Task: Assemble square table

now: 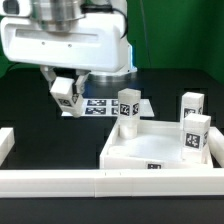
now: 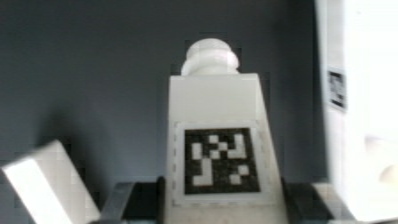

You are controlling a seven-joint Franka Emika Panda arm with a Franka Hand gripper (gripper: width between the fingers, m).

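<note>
The square table panel (image 1: 150, 150) lies white with a raised rim at the exterior view's right. Three white tag-marked leg posts stand on or by it: one at its far left corner (image 1: 128, 106), one near the right (image 1: 195, 136), and one behind that (image 1: 192, 102). My gripper (image 1: 63, 88) hangs above the dark table, left of the panel, shut on a fourth leg post (image 1: 68, 95), which is tilted. In the wrist view this leg post (image 2: 214, 110) fills the middle between my dark fingers (image 2: 150, 205), its tag facing the camera and its round peg (image 2: 210, 55) pointing away.
The marker board (image 1: 100, 106) lies flat behind the panel's left side. A long white rail (image 1: 100, 185) runs along the front, and another (image 1: 5, 145) stands at the left. In the wrist view a white edge with a tag (image 2: 338, 90) shows beside the held post.
</note>
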